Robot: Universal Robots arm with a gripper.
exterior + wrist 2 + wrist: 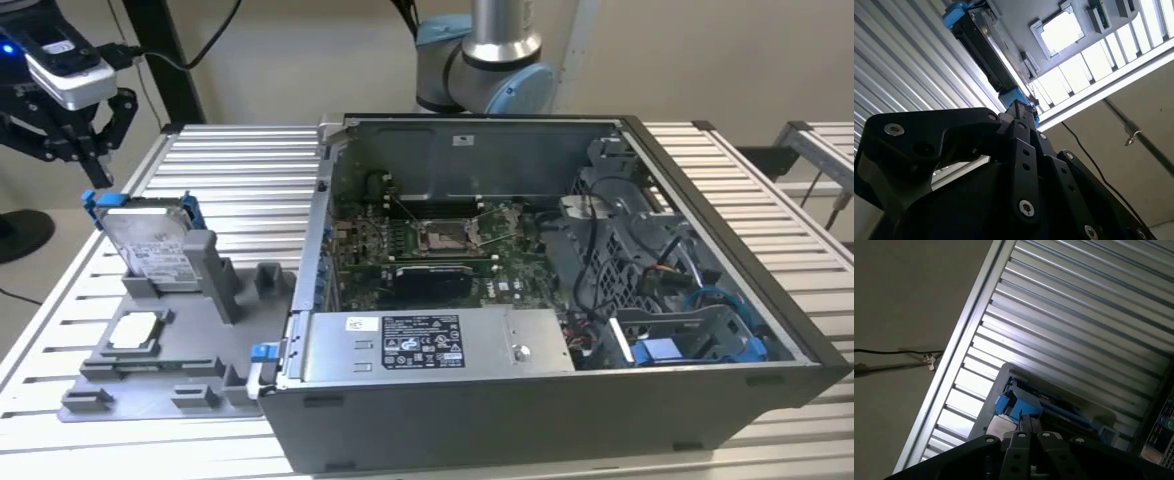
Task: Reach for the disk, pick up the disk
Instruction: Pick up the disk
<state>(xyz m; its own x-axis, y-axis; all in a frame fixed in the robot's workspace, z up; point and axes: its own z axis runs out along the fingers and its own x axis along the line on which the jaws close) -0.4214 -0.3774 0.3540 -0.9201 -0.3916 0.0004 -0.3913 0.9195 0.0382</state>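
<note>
1. Exterior view: the disk [144, 240] stands on edge in the grey holder [174, 385], at the end away from the chip [138, 332]. The gripper [96, 180] hangs just above that end, jaws drawn together, with its tips at the disk's upper blue corner; I cannot tell if they touch it. The open computer case [561, 420] sits just beside the holder
2. Second wrist view: the gripper [1018, 107], jaws pressed together, meets the blue end of the disk [986, 47], which sits in the holder [1019, 20]
3. First wrist view: the gripper [1026, 421] is at the blue frame of the disk [1019, 402], inside the holder [1004, 372]

Hand [91, 172] high at the exterior view's left (pointing downward)
</note>
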